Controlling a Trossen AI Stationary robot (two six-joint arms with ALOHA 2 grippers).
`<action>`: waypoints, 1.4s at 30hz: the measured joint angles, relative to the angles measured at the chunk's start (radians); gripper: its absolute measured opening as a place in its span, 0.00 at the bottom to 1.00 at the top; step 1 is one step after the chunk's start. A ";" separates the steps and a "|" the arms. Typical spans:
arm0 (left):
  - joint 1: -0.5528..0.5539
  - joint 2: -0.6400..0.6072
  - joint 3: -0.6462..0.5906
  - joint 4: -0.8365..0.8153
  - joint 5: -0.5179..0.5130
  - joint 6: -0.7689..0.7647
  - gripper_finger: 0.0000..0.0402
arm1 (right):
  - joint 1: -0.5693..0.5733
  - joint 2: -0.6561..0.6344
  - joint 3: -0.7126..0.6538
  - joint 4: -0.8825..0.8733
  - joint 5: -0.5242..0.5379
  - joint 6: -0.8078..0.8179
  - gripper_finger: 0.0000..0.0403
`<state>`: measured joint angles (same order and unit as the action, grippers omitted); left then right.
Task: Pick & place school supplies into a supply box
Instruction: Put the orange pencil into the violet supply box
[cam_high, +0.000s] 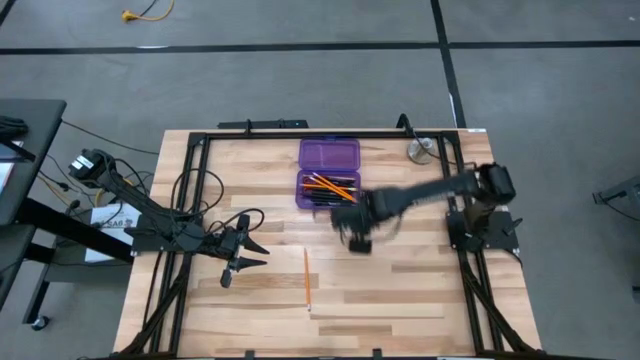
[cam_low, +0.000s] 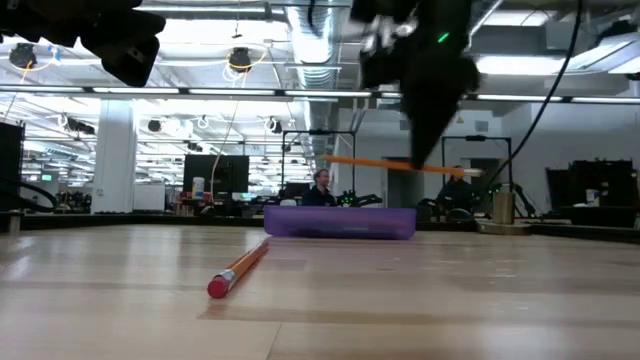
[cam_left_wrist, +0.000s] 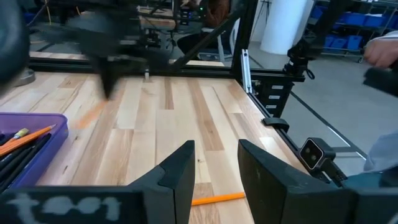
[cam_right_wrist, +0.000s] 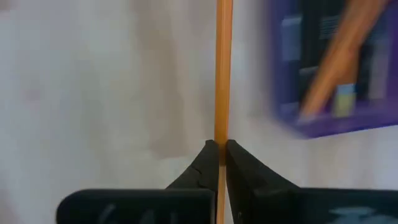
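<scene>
carry the pinched pencil level to the purple case

on the left, the left gripper (cam_high: 243, 250) hovers well above the pale wooden table (cam_high: 400, 290) with its two dark fingers (cam_left_wrist: 180, 177) spread apart and nothing between them; it waits clear of the work; just beside it toward the middle, a thin orange pencil with a red eraser end (cam_high: 306, 277) lies loose on the boards, not yet collected.

moving right, the small translucent purple plastic case (cam_high: 328, 172) sits open near the far middle of the table, its lid laid flat beyond the tray, with orange pencils and slim black pens (cam_high: 330, 186) already lying in the nearer tray; the right gripper (cam_high: 357, 232) hangs just on the near side of that tray, its fingers closed tight on a second thin orange pencil (cam_right_wrist: 222, 74), lifted clear of the table and roughly horizontal in the low view.

to do this step well, i judge the pencil should be kept level, turned to lie along the tray's length, and lowered over the open tray before the fingers part; a crooked pencil could catch the rim; a round silver metal disc (cam_high: 421, 150) at the far right is best left alone.
</scene>
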<state>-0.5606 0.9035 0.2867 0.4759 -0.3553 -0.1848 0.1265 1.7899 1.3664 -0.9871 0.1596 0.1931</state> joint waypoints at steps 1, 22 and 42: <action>0.000 0.000 0.000 0.000 0.000 0.000 0.27 | -0.046 0.002 0.005 0.004 -0.003 -0.036 0.00; 0.015 0.000 -0.001 -0.077 -0.050 0.044 0.27 | -0.358 0.433 0.529 -0.180 -0.086 -0.436 0.11; 0.021 0.000 -0.001 -0.058 -0.193 -0.069 0.27 | -0.456 0.163 0.540 -0.259 -0.082 -0.372 0.25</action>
<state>-0.5396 0.9034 0.2859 0.4179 -0.5481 -0.2537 -0.3295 1.9524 1.9062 -1.2457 0.0773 -0.1793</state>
